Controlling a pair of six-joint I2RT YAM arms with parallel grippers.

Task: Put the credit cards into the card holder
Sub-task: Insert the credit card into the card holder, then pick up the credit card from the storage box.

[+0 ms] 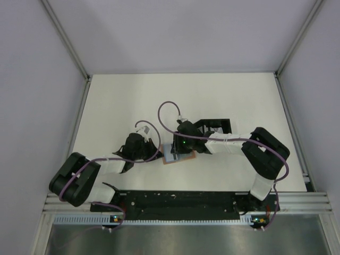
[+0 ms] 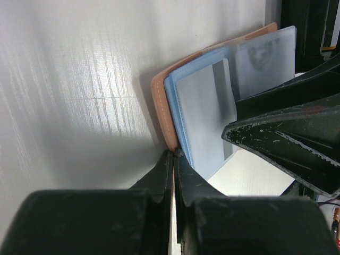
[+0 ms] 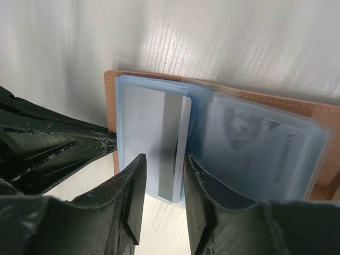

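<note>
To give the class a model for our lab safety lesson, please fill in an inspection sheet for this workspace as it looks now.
Surface: white table, faint grain, no marks seen.
Job's things: card holder lies open, tan cover down. A pale card with a grey stripe sits partly in one clear pocket. A second card, with a printed face, is in the next pocket.
Clutter: black tray behind the right arm.
Grippers: left gripper closed on the holder's tan edge. Right gripper has its jaws apart, astride the pale card's outer end.
Cables: purple cables loop above both arms.
Surroundings: pale walls, metal posts.
</note>
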